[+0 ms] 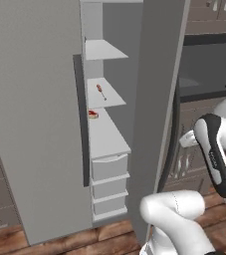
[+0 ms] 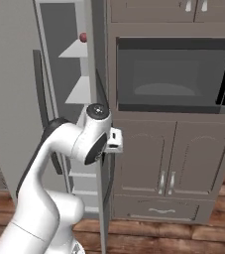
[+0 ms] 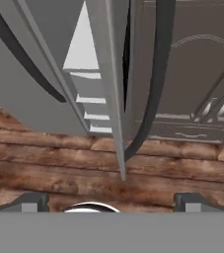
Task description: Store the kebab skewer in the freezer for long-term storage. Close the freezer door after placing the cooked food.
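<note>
Thin kebab skewer (image 1: 101, 91) on flat pale shelf (image 1: 106, 94); freezer door (image 1: 157, 99) ajar

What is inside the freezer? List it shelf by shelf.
In the freezer: the kebab skewer on a middle shelf, a small red item on the shelf below, closed drawers underneath. Drawer contents are hidden.

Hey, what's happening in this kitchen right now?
A white robot arm is putting food away. The kebab skewer already lies on a shelf inside the freezer. The freezer door is open, and the empty, open gripper hangs at about mid-height by the door's edge, above the wooden floor. Closing the door remains.
</note>
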